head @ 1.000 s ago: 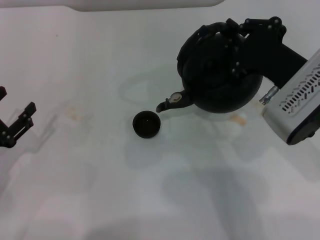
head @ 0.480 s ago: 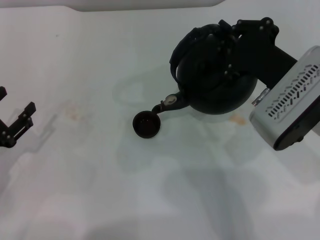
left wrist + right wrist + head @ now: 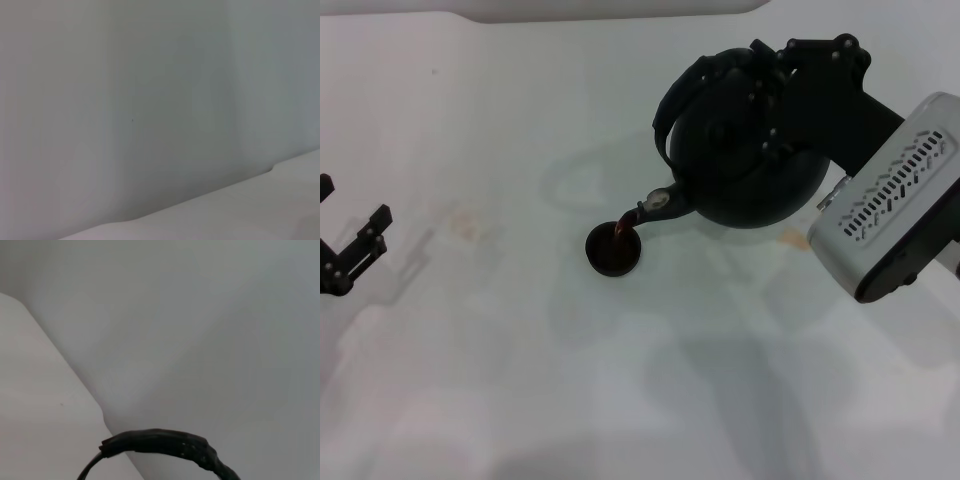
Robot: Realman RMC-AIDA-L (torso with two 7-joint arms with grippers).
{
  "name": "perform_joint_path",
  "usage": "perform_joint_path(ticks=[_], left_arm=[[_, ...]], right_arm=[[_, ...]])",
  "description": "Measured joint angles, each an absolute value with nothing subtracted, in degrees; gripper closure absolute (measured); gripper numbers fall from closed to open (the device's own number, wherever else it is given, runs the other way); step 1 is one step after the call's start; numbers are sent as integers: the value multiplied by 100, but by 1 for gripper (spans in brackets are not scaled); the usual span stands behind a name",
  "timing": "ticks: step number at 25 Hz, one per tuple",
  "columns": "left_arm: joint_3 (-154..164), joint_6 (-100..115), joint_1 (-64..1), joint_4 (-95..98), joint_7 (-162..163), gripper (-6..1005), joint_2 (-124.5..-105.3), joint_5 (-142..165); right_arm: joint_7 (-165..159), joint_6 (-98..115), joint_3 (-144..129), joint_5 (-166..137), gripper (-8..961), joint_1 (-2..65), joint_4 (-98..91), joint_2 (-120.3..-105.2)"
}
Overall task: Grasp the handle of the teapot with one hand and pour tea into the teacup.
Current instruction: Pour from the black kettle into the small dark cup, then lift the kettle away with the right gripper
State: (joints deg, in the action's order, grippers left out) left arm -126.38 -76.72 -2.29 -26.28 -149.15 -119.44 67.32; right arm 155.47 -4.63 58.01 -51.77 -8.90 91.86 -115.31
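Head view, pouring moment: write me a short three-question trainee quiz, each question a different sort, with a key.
1. True or false: the teapot stands upright on the table.
2. Multiple choice: where is the spout tip? A) over the teacup; B) far behind the teacup; C) pointing at the left gripper.
3. Fill in: the right gripper holds the teapot by its ____.

Key:
1. False: it is lifted and tipped, spout down.
2. A: a reddish stream runs from the spout into the cup.
3. handle. The left gripper sits idle at the table's left edge.
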Motion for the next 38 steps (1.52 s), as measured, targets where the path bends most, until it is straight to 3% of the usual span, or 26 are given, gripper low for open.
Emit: perform_joint_path(ticks=[38], left_arm=[[-12639,-7653,-362,-2504,-14951,274,-11935,6732]], right_arm=[[15566,-274,5810,-5318,845,-870,9193,-11531]])
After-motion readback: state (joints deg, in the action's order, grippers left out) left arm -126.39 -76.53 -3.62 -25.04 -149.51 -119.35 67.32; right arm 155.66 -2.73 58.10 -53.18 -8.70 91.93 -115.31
